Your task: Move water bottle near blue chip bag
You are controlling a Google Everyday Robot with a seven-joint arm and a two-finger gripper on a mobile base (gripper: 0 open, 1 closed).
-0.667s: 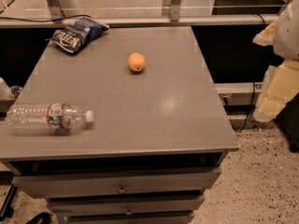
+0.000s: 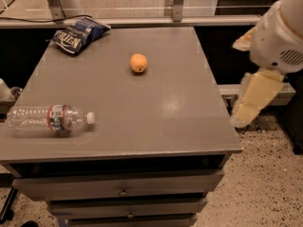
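Note:
The water bottle (image 2: 49,118) lies on its side at the front left of the grey table (image 2: 156,112), its white cap pointing right. The blue chip bag (image 2: 78,34) lies crinkled at the table's far left corner, far from the bottle. My gripper (image 2: 249,104) hangs off the table's right edge, below the white arm (image 2: 279,37), well away from both the bottle and the bag. It holds nothing that I can see.
A small round orange fruit (image 2: 138,63) sits on the table's middle back area. Drawers (image 2: 123,190) run under the table's front edge. A metal rail and posts (image 2: 177,4) stand behind the table. Speckled floor (image 2: 265,183) lies to the right.
My gripper has moved left, closer to the table's right edge. The bottle, bag and fruit have not moved.

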